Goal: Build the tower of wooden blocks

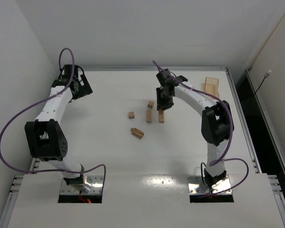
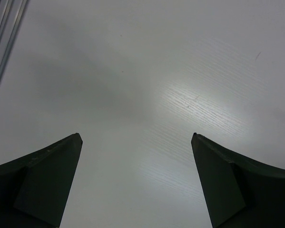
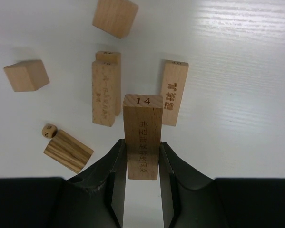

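Right wrist view: right fingers [image 3: 117, 159] closed on the long block marked 14 [image 3: 142, 135], long way pointing ahead, tip between the left flat block [image 3: 104, 92] and the right flat block [image 3: 173, 92] on the tabletop [image 3: 237, 71]; left fingers [image 2: 52, 164] wide open, far off.

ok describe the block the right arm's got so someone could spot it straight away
On the white table, go to the right pincer near the middle. The bar clamped in it is the one: 14 is printed on its end, and the other blocks lie loose on the table.
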`<state>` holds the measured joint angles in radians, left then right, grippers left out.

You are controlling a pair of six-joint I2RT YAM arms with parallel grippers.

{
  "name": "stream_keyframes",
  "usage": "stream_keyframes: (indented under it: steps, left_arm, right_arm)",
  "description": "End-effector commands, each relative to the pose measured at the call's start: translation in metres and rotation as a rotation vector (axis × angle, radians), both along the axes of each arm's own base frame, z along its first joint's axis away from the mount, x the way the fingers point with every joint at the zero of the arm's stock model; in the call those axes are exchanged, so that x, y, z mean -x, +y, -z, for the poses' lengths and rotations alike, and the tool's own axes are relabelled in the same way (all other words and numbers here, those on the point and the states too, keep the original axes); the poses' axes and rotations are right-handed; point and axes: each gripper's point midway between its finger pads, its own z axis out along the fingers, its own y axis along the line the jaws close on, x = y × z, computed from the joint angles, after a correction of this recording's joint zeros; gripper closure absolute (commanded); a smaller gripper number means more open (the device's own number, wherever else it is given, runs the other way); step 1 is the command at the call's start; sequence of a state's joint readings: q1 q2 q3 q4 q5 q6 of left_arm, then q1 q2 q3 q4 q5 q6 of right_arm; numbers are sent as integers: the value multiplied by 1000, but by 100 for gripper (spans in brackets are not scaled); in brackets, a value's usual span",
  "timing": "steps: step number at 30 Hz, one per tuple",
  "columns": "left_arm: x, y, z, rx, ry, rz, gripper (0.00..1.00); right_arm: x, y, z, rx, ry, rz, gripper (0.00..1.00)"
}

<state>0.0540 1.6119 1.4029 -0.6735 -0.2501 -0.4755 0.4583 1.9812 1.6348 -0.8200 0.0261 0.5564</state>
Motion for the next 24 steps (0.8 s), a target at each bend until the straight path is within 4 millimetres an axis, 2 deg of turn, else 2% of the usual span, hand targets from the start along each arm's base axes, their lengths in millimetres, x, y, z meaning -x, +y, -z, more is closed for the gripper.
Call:
stream_keyframes:
  steps: [1,2,7,14,19,20,24]
  left_arm:
    - [-7,3,-3,-2,-5,-20,0]
    - [-5,3,3,-1,19,-20,0]
    - [-12,0,7,14,26,-8,0]
    - [-12,0,7,14,26,-8,0]
    - [-13,-1,11,21,35,-3,0]
    - [-13,-1,11,21,35,-3,0]
    - [-13,-3,15,30,44,4,0]
  right_arm:
    - [5,-7,14,11,61,110,100]
    - [9,-9,18,21,78,110,100]
    - [11,-8,26,39,91,115,100]
    - [4,-12,43,65,101,130,100]
    - [-1,-10,51,71,104,118,100]
    - [-5,-9,48,65,93,118,100]
    - [-10,-13,55,82,90,113,100]
